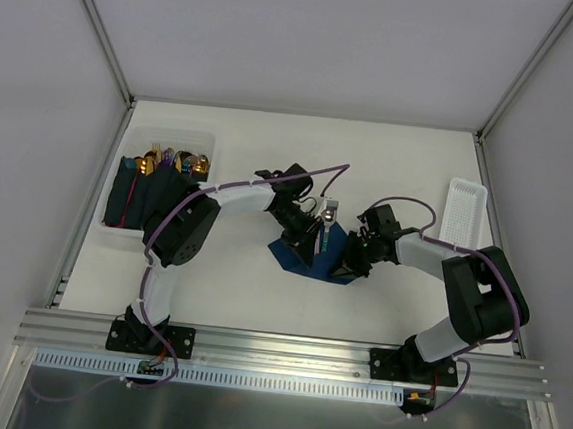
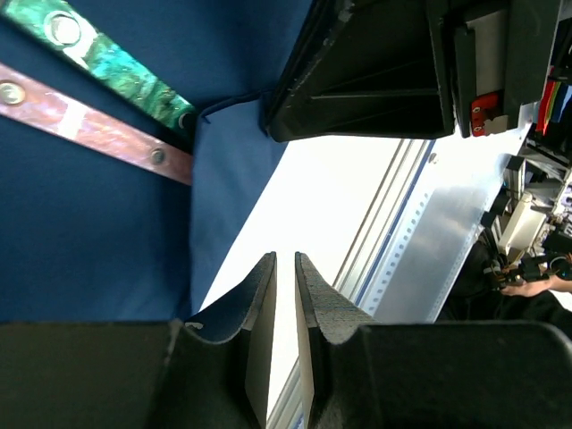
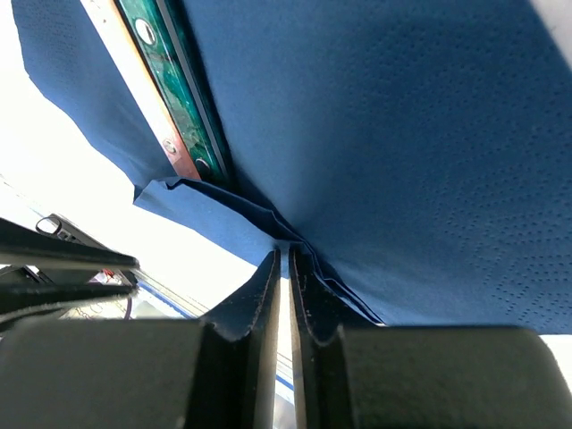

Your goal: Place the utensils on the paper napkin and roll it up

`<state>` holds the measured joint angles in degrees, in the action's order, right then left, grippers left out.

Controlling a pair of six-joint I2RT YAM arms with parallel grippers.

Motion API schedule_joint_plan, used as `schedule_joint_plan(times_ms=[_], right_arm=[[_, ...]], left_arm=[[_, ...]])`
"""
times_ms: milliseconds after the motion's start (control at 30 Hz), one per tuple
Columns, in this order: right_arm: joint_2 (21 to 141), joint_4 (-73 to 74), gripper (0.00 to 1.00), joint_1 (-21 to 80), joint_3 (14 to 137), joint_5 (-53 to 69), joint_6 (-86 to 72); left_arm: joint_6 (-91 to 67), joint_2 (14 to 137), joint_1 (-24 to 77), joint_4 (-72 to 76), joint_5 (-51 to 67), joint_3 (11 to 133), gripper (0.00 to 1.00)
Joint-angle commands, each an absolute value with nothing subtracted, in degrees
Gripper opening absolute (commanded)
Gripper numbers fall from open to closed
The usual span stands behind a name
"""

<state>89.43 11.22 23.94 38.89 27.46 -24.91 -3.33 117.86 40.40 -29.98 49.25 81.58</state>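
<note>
Around the middle of the counter from front to back and about midway between its left and right edges, the paper napkin (image 1: 298, 259) lies crumpled, with both grippers on it. Your right gripper (image 3: 284, 255) is clenched to a thin slit, and a creased fold of the napkin rides on its tips; you cannot tell whether paper is nipped. Your left gripper (image 2: 286, 261) is likewise clenched, with the napkin's edge lying beneath and beside one finger (image 2: 259, 304). The utensils (image 1: 327, 215) lie on the napkin's far part, their handles side by side. Farther back, a bin (image 1: 114, 238) of dark blue rolls (image 1: 132, 196) sits by the left edge and a white tray (image 1: 464, 212) by the right edge.
</note>
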Motion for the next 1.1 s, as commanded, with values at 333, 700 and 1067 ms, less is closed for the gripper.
schedule_joint_plan(times_ms=[333, 700, 1067], right_arm=[[90.00, 10.90, 0.10, 24.26, 38.58, 25.31, -24.96], [90.53, 12.13, 0.10, 24.35, 39.72, 24.79, -23.91], [93.69, 15.29, 0.10, 24.26, 45.43, 23.82, -21.54]], left_arm=[[-3.78, 121.55, 39.82, -30.85, 49.22, 81.48, 0.13], [-2.64, 120.50, 36.48, -31.73, 45.53, 76.47, 0.12], [-3.07, 112.51, 34.19, -29.89, 46.75, 76.64, 0.13]])
